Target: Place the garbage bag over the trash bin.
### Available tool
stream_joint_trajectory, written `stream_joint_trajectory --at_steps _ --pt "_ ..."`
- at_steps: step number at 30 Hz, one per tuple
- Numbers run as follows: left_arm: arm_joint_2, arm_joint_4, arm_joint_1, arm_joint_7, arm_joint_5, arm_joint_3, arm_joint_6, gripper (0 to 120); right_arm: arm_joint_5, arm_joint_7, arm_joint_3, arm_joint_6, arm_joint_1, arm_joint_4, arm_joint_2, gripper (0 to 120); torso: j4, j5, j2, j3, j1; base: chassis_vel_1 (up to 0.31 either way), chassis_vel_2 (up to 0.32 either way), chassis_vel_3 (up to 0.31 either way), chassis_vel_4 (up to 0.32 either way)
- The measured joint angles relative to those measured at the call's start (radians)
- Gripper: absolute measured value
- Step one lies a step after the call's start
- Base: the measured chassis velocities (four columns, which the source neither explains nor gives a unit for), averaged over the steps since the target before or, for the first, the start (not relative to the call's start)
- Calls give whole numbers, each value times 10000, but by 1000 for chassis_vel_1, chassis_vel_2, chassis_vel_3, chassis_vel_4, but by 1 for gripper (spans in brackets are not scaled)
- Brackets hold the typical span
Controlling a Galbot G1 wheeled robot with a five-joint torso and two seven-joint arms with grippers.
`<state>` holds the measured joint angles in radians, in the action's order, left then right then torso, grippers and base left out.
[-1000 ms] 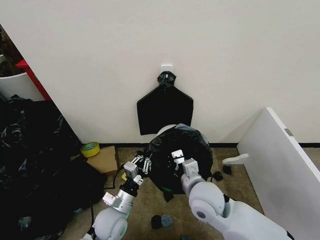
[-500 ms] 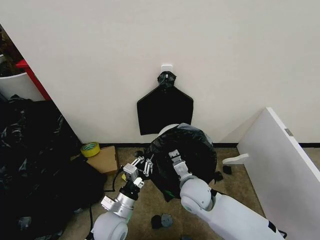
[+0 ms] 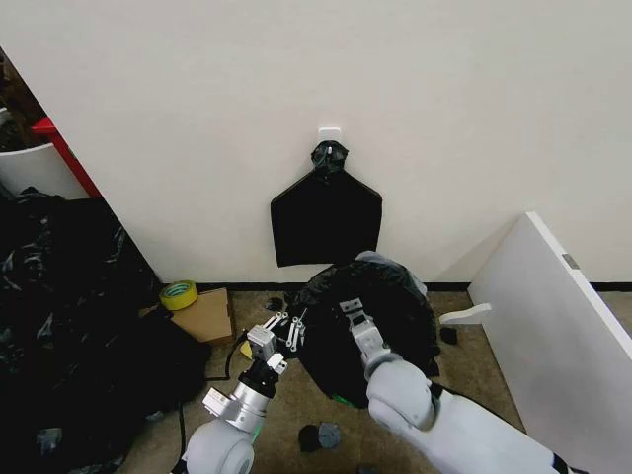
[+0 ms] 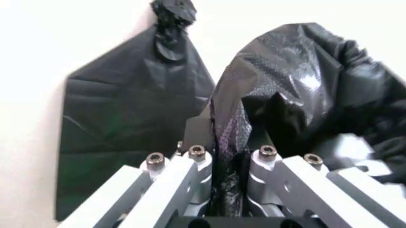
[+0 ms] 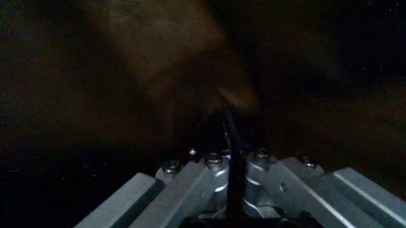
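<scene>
Head view: garbage bag (image 3: pixel 380 316) draped over trash bin (image 3: pixel 367 259) at the wall's foot, between both arms. Left hand (image 3: pixel 283 329) clamped on its near-left edge, right hand (image 3: pixel 353 312) pinching film at the middle. Remaining pull likely downward, outward.

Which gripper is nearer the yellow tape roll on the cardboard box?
Left. The left gripper, shut on the black garbage bag, sits well to the right of the yellow tape roll; the right gripper is farther off, inside the bag.

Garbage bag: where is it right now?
In the head view the garbage bag drapes over the trash bin on the floor by the wall, under the hanging flat black bundle, held between the left claw and right claw.
</scene>
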<state>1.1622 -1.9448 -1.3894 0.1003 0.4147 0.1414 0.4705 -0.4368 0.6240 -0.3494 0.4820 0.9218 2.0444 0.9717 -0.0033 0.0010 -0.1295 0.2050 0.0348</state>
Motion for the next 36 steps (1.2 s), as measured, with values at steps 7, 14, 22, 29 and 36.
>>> stream_joint_trajectory --at_steps 7,14,22,29,36 --pt "-88 81 13 -6 21 37 1 5 -1606 173 381 683 182 997 -300 0 -2 -2 0 0 0 0 0 0 0" --pt "-124 -96 -58 -8 20 64 12 5 -4398 446 722 2220 17 1826 -124 0 1 -3 0 0 0 0 0 0 0" --pt "-126 -409 -244 -10 20 76 15 5 -3531 174 237 2526 -171 952 300 0 1 -2 0 1 0 0 0 0 0" --pt "-135 -577 -373 -11 64 81 18 5 -2006 -245 19 2358 -595 -92 534 0 0 -3 0 1 0 0 0 0 0" --pt "-117 -569 -346 -20 103 66 18 5 -1011 -492 32 2084 -771 -620 563 0 1 -2 0 1 0 0 0 0 0"
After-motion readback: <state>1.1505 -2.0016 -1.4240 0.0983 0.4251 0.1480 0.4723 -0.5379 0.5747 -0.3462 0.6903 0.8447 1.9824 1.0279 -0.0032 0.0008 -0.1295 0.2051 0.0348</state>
